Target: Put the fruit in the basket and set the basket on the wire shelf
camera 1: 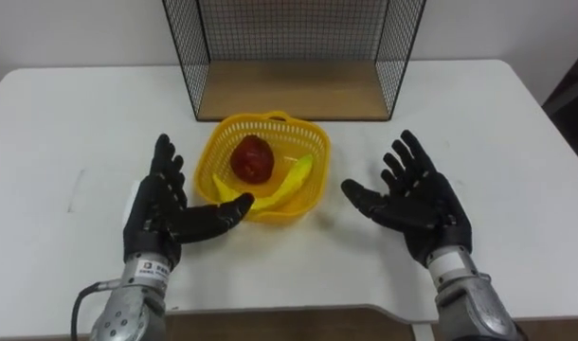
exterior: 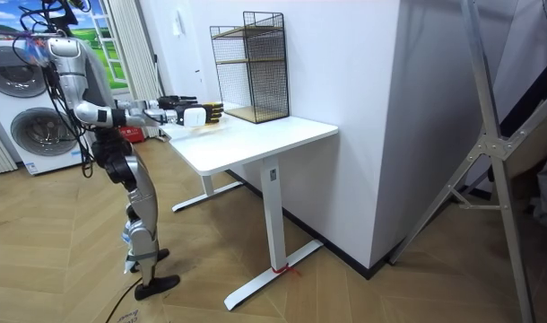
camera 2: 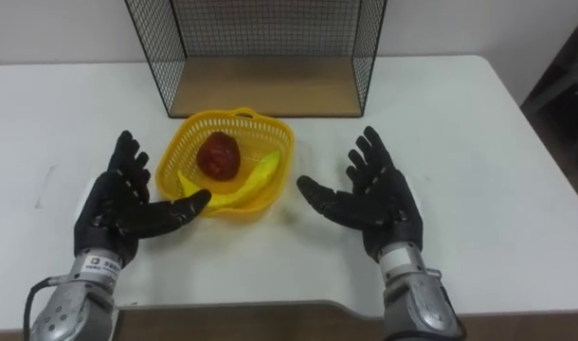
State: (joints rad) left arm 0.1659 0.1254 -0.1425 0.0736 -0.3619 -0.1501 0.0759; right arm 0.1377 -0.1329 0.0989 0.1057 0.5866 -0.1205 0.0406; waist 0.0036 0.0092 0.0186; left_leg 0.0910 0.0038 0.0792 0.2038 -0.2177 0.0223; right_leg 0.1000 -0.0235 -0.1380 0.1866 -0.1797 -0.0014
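A yellow plastic basket (camera 1: 313, 147) (camera 2: 281, 137) sits on the white table (camera 1: 478, 123), holding a red apple (camera 1: 252, 158) (camera 2: 218, 155) and a yellow banana (camera 1: 294, 179) (camera 2: 259, 177). My left hand (camera 1: 159, 213) (camera 2: 118, 208) is open, palm inward, just left of the basket, its thumb near the basket's front rim. Right of the basket, a short gap away, my right hand (camera 1: 422, 204) (camera 2: 379, 201) is open too. The wire shelf (camera 1: 289, 90) (camera 2: 261, 85) with a wooden floor stands right behind the basket. In the room view I stand at the table's end, both hands (exterior: 186, 109) reaching over it.
The table edge runs close in front of my wrists. A tall wire rack (exterior: 249, 67) stands at the table's far end against the wall. A washing machine (exterior: 27, 117) stands behind me.
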